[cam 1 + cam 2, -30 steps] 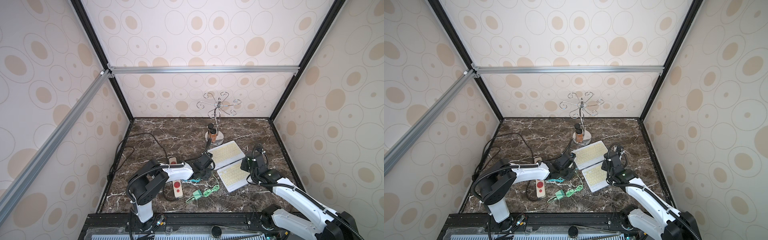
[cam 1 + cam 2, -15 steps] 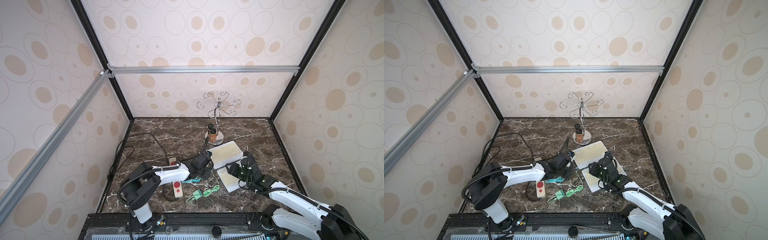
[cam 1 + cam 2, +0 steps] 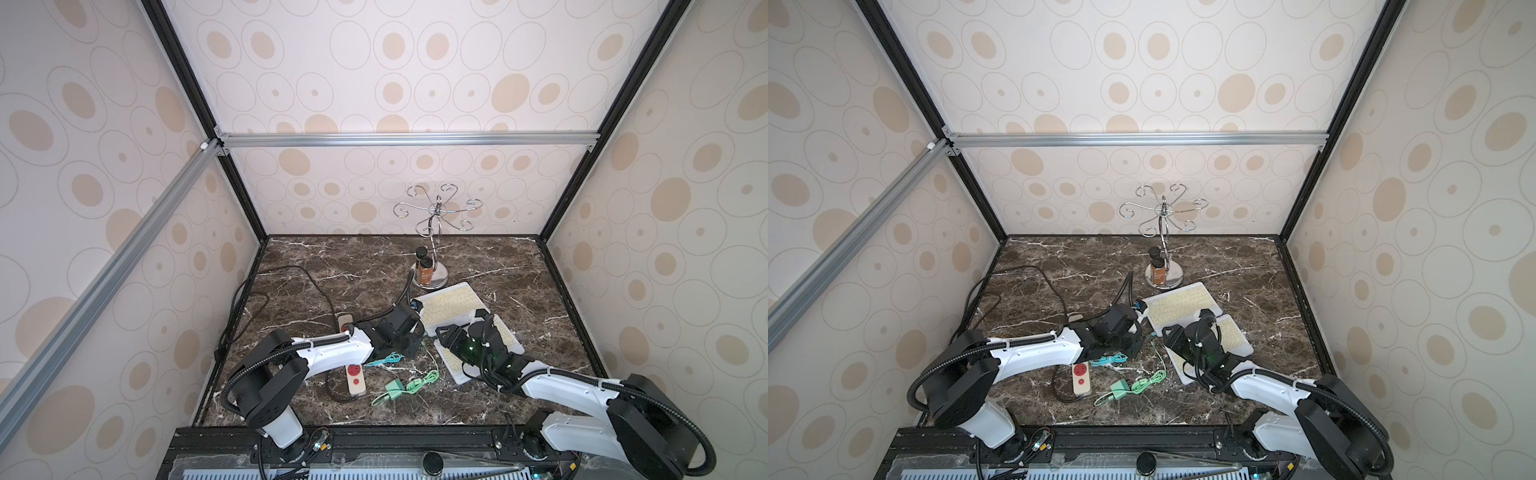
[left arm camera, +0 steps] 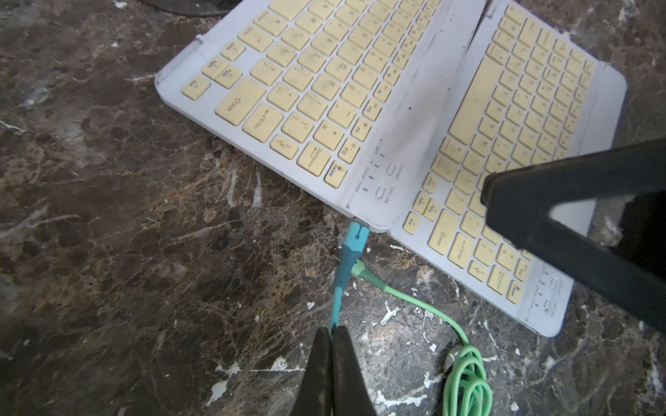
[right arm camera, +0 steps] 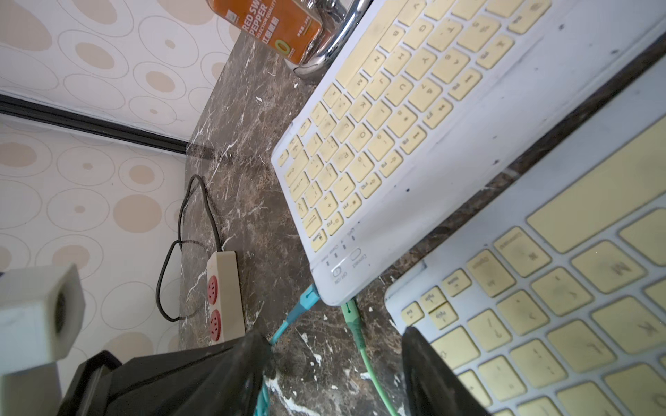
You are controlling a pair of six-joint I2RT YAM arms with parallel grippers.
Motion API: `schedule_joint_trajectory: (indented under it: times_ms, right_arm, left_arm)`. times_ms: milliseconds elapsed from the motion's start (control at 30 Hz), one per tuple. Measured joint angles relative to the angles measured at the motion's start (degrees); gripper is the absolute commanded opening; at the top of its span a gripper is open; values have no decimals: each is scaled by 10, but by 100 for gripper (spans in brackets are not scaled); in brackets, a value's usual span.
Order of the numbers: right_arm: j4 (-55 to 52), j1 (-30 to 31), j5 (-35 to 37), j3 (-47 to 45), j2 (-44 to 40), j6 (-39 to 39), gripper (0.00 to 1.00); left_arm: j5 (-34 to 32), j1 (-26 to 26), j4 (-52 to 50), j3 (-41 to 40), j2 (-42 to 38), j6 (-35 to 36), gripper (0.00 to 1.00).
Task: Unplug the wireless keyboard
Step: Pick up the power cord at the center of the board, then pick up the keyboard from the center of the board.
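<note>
Keyboards, 2: far keyboard [image 4: 324, 83], near keyboard [image 4: 522, 119]. Cables, 2: blue cable [image 4: 347, 259] in far keyboard's port, green cable [image 4: 365, 274] beside. Left gripper [image 4: 332, 333] clamps blue cable; right gripper [image 5: 337, 336] jaws apart, empty.

Right gripper [image 3: 461, 328] swung left across near keyboard [image 3: 506, 337] toward left gripper [image 4: 331, 333], jaws spread wider

Green cable [image 4: 414, 299], 2nd kbd [image 4: 522, 108] crowd blue cable [image 4: 338, 299]; far marble [image 3: 374, 257] open.

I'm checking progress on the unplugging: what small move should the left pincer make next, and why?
Probably pull straight back from the keyboard: the left pincer is shut on the teal cable behind its plug, which sits in the keyboard's corner port.
</note>
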Motion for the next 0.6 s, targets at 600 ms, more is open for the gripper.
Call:
schedule_joint_trajectory:
  times_ms: [600]
  right_arm:
    - [127,1,0,-21,104,48,76]
  left_arm:
    - [10,0,0,-6,-1,0,0]
